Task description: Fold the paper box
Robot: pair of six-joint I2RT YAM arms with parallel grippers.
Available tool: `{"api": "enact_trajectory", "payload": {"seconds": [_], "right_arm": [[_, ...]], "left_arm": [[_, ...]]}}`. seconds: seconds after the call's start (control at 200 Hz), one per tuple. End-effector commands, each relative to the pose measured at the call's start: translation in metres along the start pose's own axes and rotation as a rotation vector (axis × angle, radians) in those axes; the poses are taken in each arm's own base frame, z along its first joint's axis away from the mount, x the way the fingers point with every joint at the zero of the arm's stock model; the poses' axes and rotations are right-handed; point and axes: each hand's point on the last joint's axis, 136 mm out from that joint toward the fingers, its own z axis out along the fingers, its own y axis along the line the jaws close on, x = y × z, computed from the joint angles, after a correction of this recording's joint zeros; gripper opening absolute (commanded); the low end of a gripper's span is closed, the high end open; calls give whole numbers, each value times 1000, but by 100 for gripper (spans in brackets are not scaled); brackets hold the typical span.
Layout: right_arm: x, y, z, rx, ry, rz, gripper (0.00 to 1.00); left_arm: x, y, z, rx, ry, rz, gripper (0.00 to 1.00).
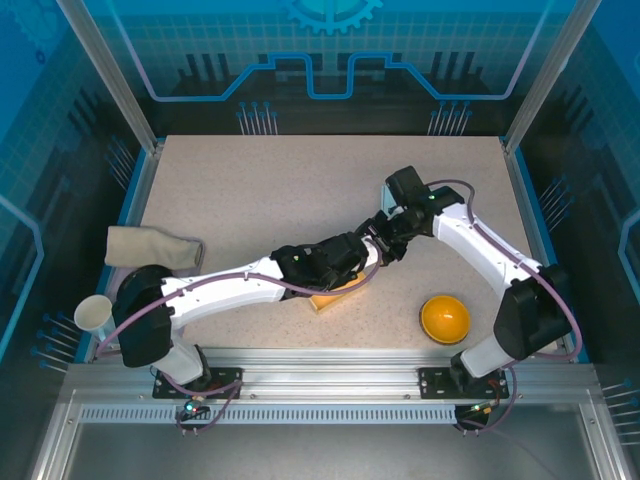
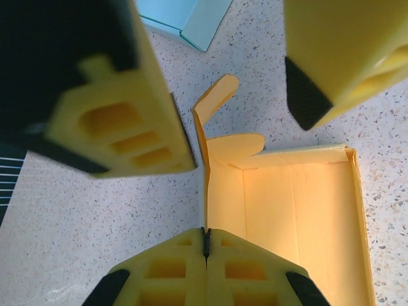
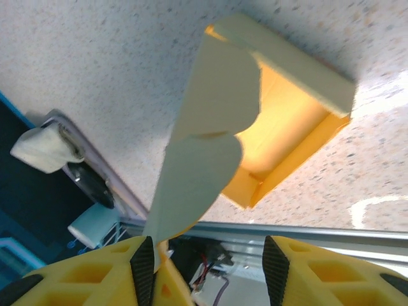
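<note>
- The yellow paper box (image 2: 299,217) is being held up by the left gripper, well above the speckled worktop (image 1: 260,190), around the middle of the near edge. In the top view it is half tucked under the left arm.
- The left gripper (image 2: 205,237) is clamping fully shut on the top edge of the box's side wall. The thin card is running straight into the seam between its fingers.
- The right gripper (image 3: 210,255) is hovering over the far end of that same wall with its jaws well apart, one finger on either side of the rounded flap (image 3: 217,95).
- That flap is standing up from the wall's end. Its pale tip is leaning against one pad (image 3: 143,264), while the other pad is staying clear of it, so nothing is being pinched there.
- A second rounded tab (image 2: 239,146) is lying inward over the box's inner corner, just below the upright flap.
- An orange bowl (image 1: 445,318) is sitting towards the near right corner, well apart from the box.
- A beige cloth (image 1: 150,248) is lying along the left edge, and a white paper cup (image 1: 93,312) is standing by the near left corner.
</note>
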Motion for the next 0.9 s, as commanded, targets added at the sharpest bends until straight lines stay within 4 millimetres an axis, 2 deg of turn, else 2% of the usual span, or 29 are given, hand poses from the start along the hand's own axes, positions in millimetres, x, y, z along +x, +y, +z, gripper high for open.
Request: {"api": "enact_trajectory", "payload": {"seconds": [0.0, 0.205, 0.41, 0.54, 0.71, 0.785, 0.895], "right_arm": [[-16, -17, -11, 98, -114, -28, 51], [-30, 3, -19, 44, -246, -110, 52], [-28, 25, -8, -21, -261, -128, 54], [-25, 32, -4, -26, -288, -150, 56], [-29, 24, 8, 4, -289, -131, 57], [-27, 13, 11, 46, -276, -105, 58], [-22, -9, 4, 106, -299, -45, 58]], "left_arm": [[0, -1, -3, 3, 12, -8, 0], [3, -3, -2, 14, 26, -23, 0], [-3, -4, -3, 27, 13, -41, 0], [-5, -4, -2, 28, 13, -44, 0], [-6, -5, -1, 34, 10, -48, 0], [-5, -5, 0, 33, 16, -48, 0], [-1, -2, 4, 17, 43, -47, 0]]}}
